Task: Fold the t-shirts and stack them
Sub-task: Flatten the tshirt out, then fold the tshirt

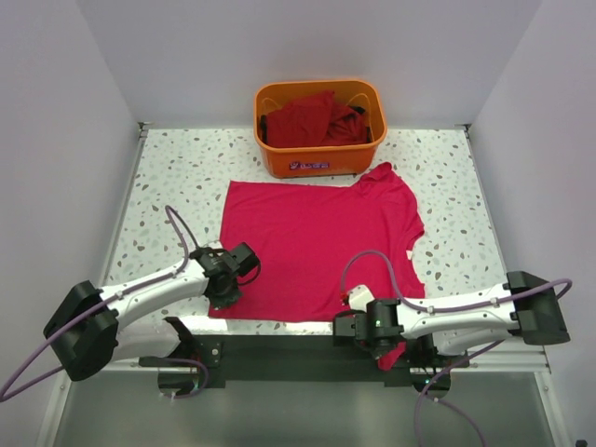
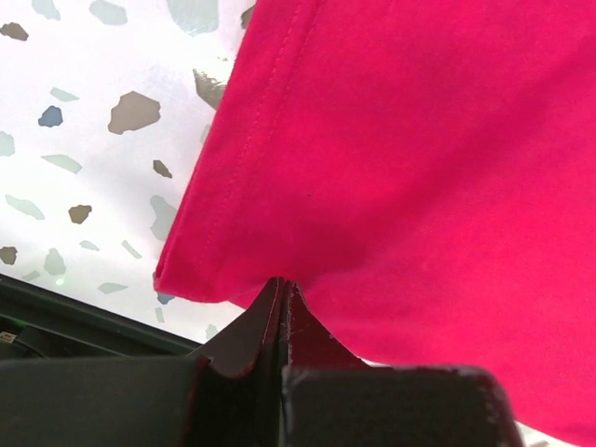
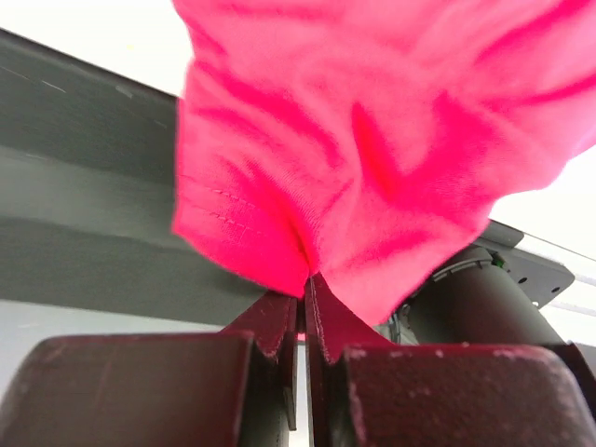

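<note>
A bright crimson t-shirt (image 1: 317, 247) lies spread flat on the speckled table. Darker red shirts (image 1: 312, 119) sit piled in the orange basket behind it. My left gripper (image 1: 226, 296) is shut over the shirt's near left corner; in the left wrist view (image 2: 282, 284) the cloth lies flat under the closed jaws. My right gripper (image 1: 389, 354) is shut on the shirt's near right corner, held over the table's front edge; in the right wrist view (image 3: 307, 279) the cloth (image 3: 372, 168) hangs crumpled from the jaws.
The orange plastic basket (image 1: 321, 160) stands at the back centre, touching the shirt's far edge. A dark metal rail (image 1: 289, 349) runs along the near table edge under my right gripper. White walls close in left, right and behind.
</note>
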